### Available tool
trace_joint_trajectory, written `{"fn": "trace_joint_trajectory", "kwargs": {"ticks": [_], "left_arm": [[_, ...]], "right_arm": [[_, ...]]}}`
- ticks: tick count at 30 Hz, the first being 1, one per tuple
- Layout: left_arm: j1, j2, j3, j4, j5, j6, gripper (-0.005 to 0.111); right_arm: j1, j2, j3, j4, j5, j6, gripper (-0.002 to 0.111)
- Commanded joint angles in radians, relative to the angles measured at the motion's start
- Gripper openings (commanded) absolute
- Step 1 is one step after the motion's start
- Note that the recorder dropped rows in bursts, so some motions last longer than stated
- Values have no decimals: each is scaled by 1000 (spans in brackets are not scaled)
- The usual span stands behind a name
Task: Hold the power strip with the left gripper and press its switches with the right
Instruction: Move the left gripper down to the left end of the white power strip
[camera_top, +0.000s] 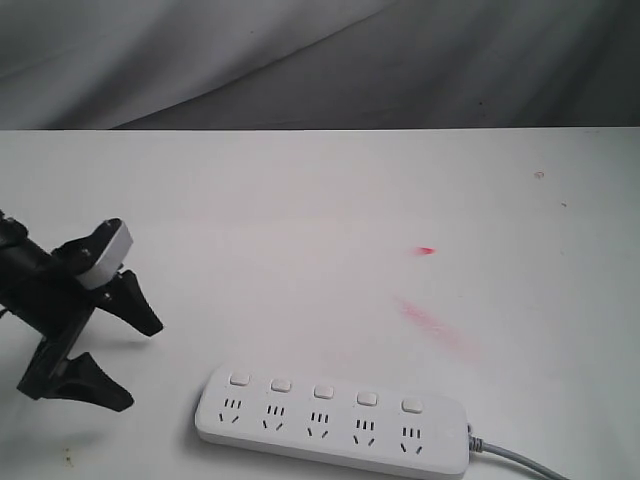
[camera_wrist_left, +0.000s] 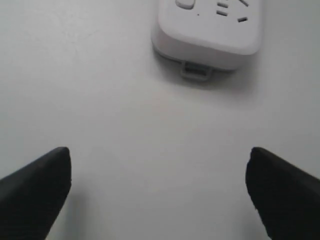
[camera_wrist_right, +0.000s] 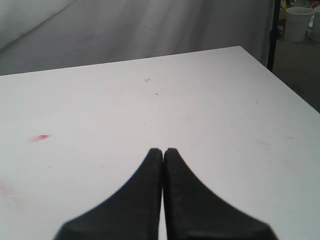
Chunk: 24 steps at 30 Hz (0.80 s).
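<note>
The white power strip (camera_top: 335, 420) lies flat near the table's front edge, its grey cord (camera_top: 525, 458) leaving at the right end. A row of switches (camera_top: 323, 391) runs along its far side, one above each outlet. My left gripper (camera_top: 140, 362) stands open to the left of the strip's left end, apart from it, with nothing between its fingers. In the left wrist view that end of the power strip (camera_wrist_left: 207, 35) lies ahead of the open left gripper (camera_wrist_left: 159, 165). My right gripper (camera_wrist_right: 163, 151) is shut and empty over bare table; the exterior view does not show it.
The white table (camera_top: 320, 230) carries a small red mark (camera_top: 427, 250) and a pink smear (camera_top: 437, 327) right of centre. Grey cloth (camera_top: 300, 60) hangs behind the far edge. In the right wrist view, the table's corner (camera_wrist_right: 240, 48) and a white bucket (camera_wrist_right: 298, 22) show.
</note>
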Motion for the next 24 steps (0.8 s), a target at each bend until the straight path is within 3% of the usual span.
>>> {"fn": "trace_joint_trajectory", "kwargs": {"ticks": [1, 17, 24], "left_arm": [[-85, 37, -3, -16, -6, 7, 90], [-254, 50, 1, -59, -52, 7, 90], [-281, 50, 34, -68, -126, 7, 90]], "right_arm": [[-10, -6, 3, -7, -1, -2, 0], [-10, -6, 3, -7, -1, -2, 0], [-10, -6, 3, -7, -1, -2, 0]]}}
